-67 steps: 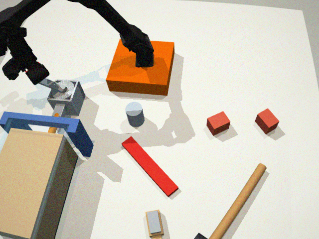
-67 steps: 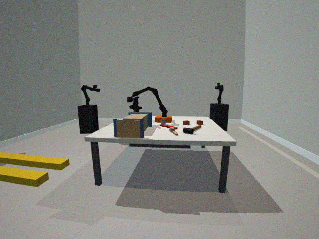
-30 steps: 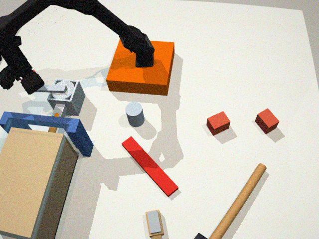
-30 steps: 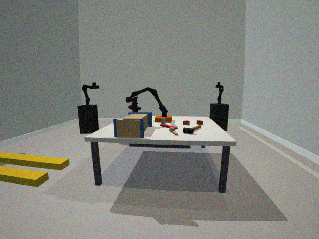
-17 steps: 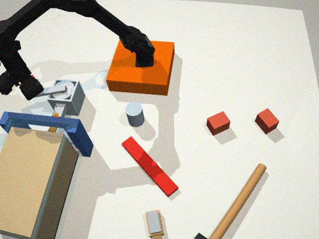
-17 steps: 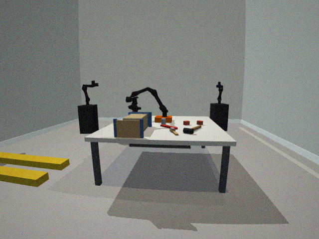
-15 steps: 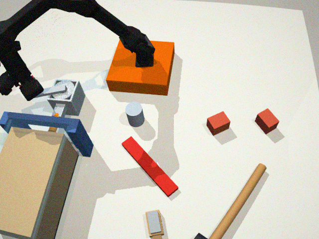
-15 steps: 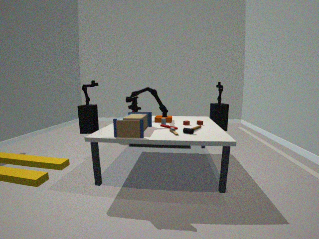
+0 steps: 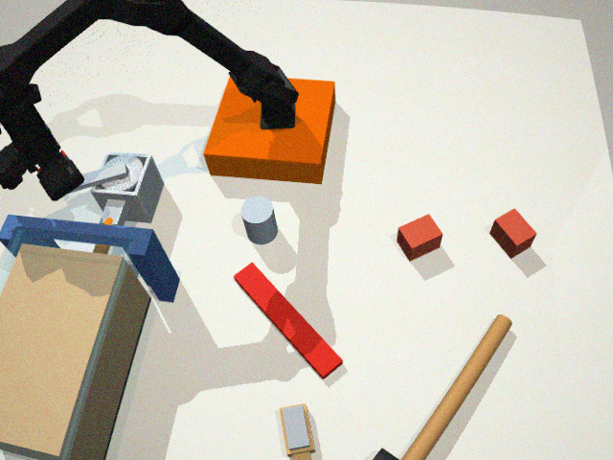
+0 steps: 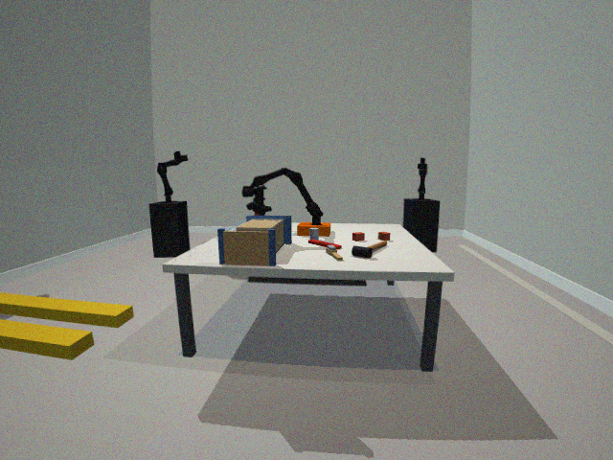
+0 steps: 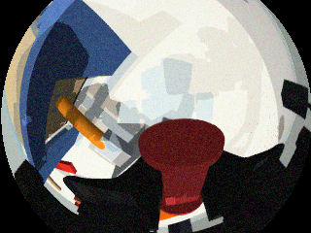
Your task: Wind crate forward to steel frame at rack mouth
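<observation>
My gripper (image 9: 67, 186) (image 11: 173, 139) is shut on the red knob (image 11: 182, 143) of the winch handle. The handle's grey crank arm (image 9: 104, 178) reaches from the fingers to the top of the grey winch (image 9: 154, 190), over its round toothed ring. The tan crate (image 9: 59, 316) (image 10: 247, 248) sits flat inside the guard cubby, behind the blue steel frame (image 9: 83, 231) (image 11: 104, 41). A grey strap with an orange piece (image 9: 108, 220) (image 11: 80, 121) runs between winch and crate. Any gap between the crate's front and the frame is too hard to judge. The key in its hole is hidden.
The orange arm base (image 9: 302, 143) and a grey cylinder (image 9: 259, 219) stand right of the winch. A red bar (image 9: 286, 319), two red blocks (image 9: 420, 236) (image 9: 513, 232), a wooden-handled mallet (image 9: 458, 391) and a small brush-like tool (image 9: 297, 426) lie farther right and forward.
</observation>
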`<action>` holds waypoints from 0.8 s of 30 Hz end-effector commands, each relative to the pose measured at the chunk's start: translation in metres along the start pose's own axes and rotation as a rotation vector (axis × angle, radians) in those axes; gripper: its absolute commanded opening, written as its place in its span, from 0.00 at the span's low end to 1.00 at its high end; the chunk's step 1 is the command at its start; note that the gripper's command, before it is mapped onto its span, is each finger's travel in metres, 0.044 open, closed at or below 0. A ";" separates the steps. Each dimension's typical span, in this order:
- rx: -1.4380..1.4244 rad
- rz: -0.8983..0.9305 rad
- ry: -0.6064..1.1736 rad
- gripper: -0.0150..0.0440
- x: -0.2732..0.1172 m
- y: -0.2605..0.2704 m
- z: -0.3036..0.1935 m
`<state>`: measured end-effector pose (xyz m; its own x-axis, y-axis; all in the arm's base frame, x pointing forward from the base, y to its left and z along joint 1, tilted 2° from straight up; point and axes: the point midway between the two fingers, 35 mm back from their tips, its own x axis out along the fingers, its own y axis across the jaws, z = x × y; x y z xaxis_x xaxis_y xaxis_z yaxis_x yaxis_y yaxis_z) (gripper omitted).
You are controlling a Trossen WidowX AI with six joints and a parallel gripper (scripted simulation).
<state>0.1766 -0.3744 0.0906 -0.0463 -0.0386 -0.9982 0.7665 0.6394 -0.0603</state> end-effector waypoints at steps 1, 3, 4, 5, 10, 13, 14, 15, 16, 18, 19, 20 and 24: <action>-0.042 0.046 -0.009 0.25 -0.003 0.029 0.005; -0.042 0.046 -0.009 0.25 -0.003 0.031 0.006; -0.042 0.046 -0.009 0.25 -0.003 0.031 0.006; -0.042 0.046 -0.009 0.25 -0.003 0.031 0.006; -0.042 0.047 -0.009 0.25 -0.003 0.033 0.006; -0.042 0.047 -0.009 0.25 -0.003 0.033 0.006; -0.042 0.047 -0.009 0.25 -0.003 0.035 0.006; -0.042 0.047 -0.009 0.25 -0.003 0.036 0.006; -0.042 0.047 -0.009 0.25 -0.003 0.036 0.006; -0.042 0.047 -0.009 0.25 -0.003 0.036 0.006; -0.042 0.047 -0.009 0.25 -0.003 0.036 0.006; -0.042 0.047 -0.009 0.25 -0.003 0.036 0.006; -0.042 0.047 -0.009 0.25 -0.003 0.036 0.006</action>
<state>0.1828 -0.3716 0.0897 -0.0503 -0.0443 -0.9977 0.7683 0.6366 -0.0670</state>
